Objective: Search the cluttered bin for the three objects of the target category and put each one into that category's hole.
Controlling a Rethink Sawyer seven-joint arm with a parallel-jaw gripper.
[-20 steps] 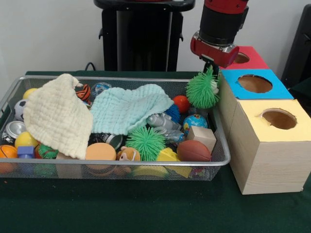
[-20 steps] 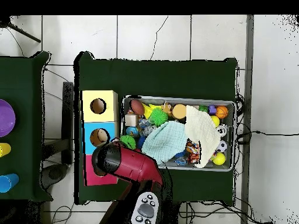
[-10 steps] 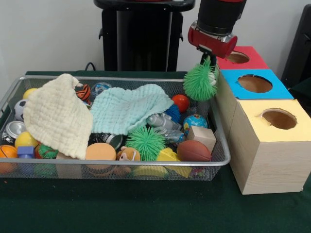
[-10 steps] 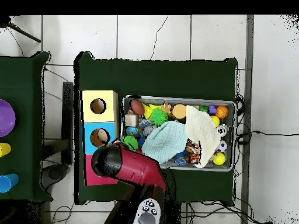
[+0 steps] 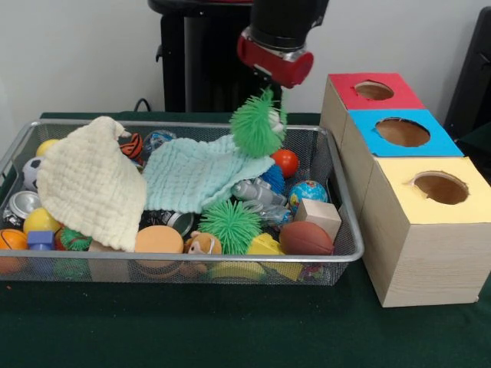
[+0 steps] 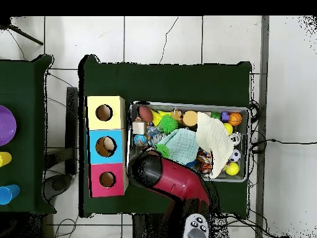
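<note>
Front view: gripper (image 5: 270, 98) is clamped on a green spiky ball (image 5: 257, 127), held clear above the mint cloth (image 5: 201, 175) at the wire bin's (image 5: 192, 267) back edge, well apart from the three boxes. Which hole suits it I cannot tell; judging from here, carry it high over the rim, centre it over the hole, then release, since the soft spikes could snag an edge. Second green spiky ball (image 5: 230, 226) waits near the front wall.

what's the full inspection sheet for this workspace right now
surface: dark green table cloth.
job's things: green spiky ball hangs from the gripper above the wire bin; second spiky ball lies in the bin; red box, blue box, yellow box, one hole each.
clutter: cream cloth, mint cloth, toy balls, wooden block.
grippers: gripper shut on the green spiky ball.
cables: black cables on the floor.
surroundings: tiled floor, second table.
</note>
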